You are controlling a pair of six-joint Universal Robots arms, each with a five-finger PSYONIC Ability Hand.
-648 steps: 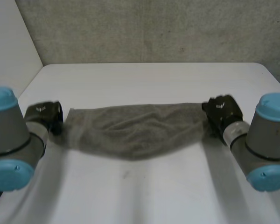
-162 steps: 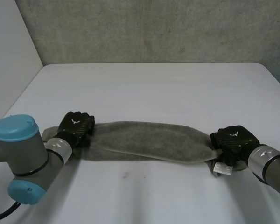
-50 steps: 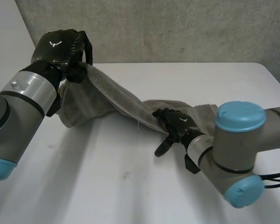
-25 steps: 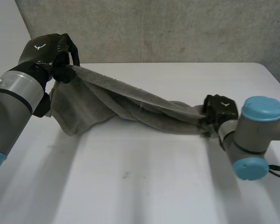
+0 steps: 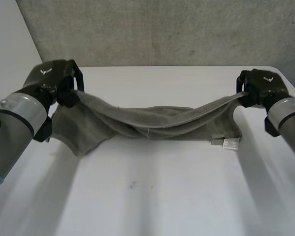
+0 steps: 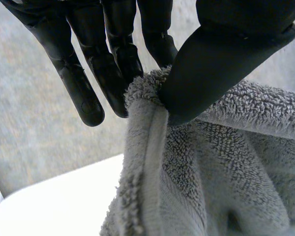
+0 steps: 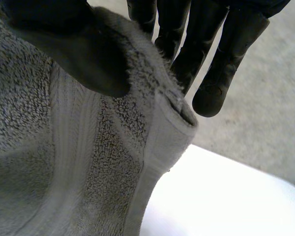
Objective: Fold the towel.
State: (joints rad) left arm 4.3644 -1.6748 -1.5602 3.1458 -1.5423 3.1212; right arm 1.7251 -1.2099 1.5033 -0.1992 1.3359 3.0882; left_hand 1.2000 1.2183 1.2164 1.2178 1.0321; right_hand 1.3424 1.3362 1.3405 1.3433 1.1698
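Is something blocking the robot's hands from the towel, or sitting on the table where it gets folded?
Nothing visible does. The left hand and right hand each pinch a raised end of the towel between thumb and fingers, and no other thing lies on the white table around it.

No words or numbers can be read. The back of the left hand (image 5: 53, 81) carries a small white winged mark (image 5: 45, 71), the right hand (image 5: 263, 86) a like one, both without letters. A white tag (image 5: 231, 143) on the towel (image 5: 152, 124) is too small to read.
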